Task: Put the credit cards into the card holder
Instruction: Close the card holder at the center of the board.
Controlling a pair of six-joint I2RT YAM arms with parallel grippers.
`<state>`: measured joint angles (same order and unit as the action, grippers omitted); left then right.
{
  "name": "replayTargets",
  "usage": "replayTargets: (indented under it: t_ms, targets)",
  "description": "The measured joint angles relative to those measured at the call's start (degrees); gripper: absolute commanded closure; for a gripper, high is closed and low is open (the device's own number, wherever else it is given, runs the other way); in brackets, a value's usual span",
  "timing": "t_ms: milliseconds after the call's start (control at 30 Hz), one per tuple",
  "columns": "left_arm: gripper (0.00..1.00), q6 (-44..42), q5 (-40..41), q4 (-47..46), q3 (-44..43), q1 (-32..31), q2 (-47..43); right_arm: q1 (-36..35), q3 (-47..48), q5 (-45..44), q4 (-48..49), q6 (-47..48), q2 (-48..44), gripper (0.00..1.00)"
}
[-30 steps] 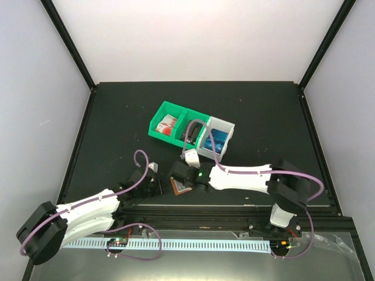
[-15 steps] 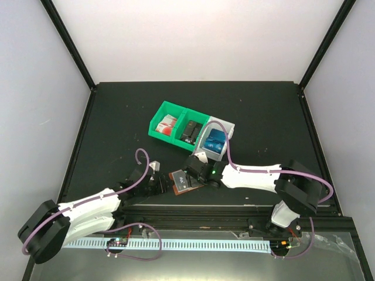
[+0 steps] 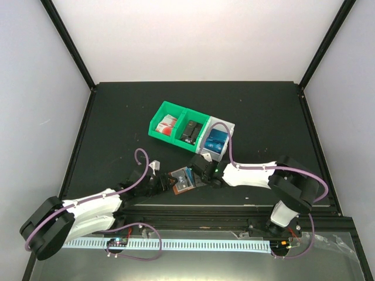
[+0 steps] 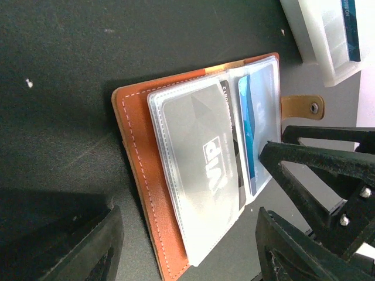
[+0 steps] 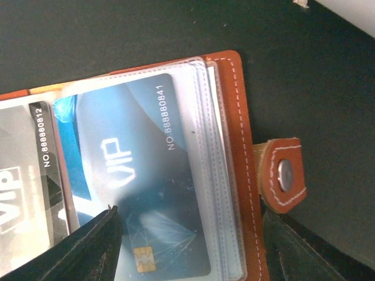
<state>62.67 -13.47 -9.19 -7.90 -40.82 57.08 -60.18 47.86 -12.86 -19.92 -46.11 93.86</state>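
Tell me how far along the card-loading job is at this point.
Done: the wallet lies open on the table, with a blue card and a dark card in its clear pockets. In hand: nothing; the left gripper and right gripper both stand open at the wallet. Left: red-and-white cards and black cards in the green bin, blue cards in the white bin.

Reddish-brown leather folding card holder [image 4: 136, 175] with white stitching, blue rectangular plastic card [image 5: 129, 175] with white lettering, grey rectangular plastic card [image 4: 199, 152] beside it

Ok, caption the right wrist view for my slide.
Open brown card holder, blue VIP card in its clear pocket, snap tab at right.
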Motion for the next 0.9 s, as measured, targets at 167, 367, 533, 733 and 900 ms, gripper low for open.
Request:
replayTargets:
  t_ms: [167,367,533,733,900]
  targets:
    - [0.33,0.83,0.04,-0.70,0.11,0.00,0.07,1.95,-1.25,1.53,2.36,0.37,-0.11,0.33]
    - [0.32,1.44,-0.52,-3.34,0.11,0.31,2.32,2.89,-2.03,3.41,5.46,0.98,-0.13,0.34]
    - [0.32,1.62,-1.77,-6.27,0.11,0.72,4.52,3.48,-3.37,5.35,8.00,1.03,-0.83,0.35]
    - [0.33,1.60,-1.99,-9.60,0.52,1.09,5.81,3.93,-4.02,6.60,9.20,1.03,-1.27,0.35]
    - [0.33,1.51,-1.97,-11.19,2.12,1.49,4.26,4.07,-4.44,8.50,11.06,0.85,-1.27,0.36]
